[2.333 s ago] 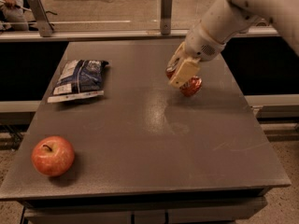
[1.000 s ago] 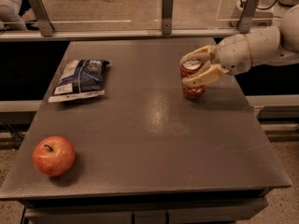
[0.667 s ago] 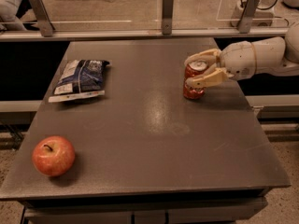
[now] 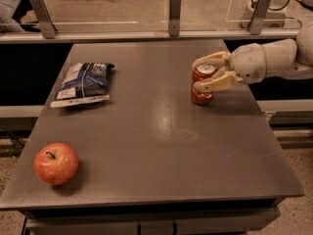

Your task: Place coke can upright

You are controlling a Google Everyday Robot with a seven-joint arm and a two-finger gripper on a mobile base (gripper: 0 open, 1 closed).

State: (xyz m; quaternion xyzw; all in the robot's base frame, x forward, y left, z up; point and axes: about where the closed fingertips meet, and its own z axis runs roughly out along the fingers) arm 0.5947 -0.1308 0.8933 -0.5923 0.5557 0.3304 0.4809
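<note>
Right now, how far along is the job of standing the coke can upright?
Done: the coke can stands upright on the table, silver top up, toward the right edge. In hand: the gripper is around the can, reaching in from the right. Left: the gripper has to come clear without tipping it.

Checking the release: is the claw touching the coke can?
Cannot tell. The camera view shows the claw around the upright coke can at the table's far right, overlapping it; neither contact nor a gap shows plainly.
</note>
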